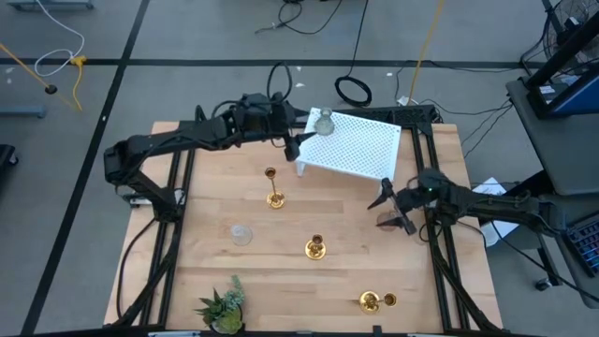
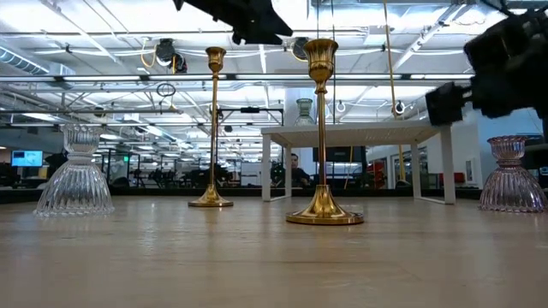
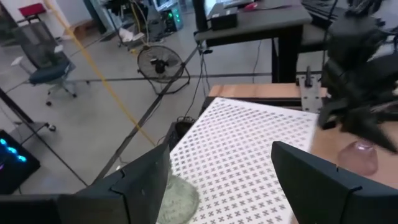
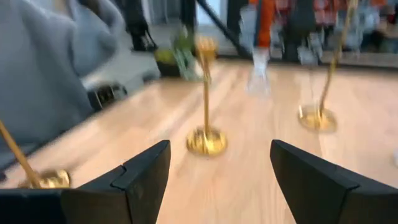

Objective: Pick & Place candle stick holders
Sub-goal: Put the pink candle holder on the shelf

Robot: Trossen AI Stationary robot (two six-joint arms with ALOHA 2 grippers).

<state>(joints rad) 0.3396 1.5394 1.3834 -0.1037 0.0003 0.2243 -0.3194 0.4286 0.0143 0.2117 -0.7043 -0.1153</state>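
A grey-green glass holder stands on the white perforated rack. My left gripper is open at the rack's left end, just short of that holder. My right gripper is open above the table at the right. A pink glass holder stands on the table just beside it. Gold holders stand at the centre and nearer the front. A third gold one is at the front right. A clear glass holder stands left of centre.
A small green spiky plant stands at the table's near left corner. The rack stands on legs at the far right of the table. Bare wood lies between the holders in the middle.
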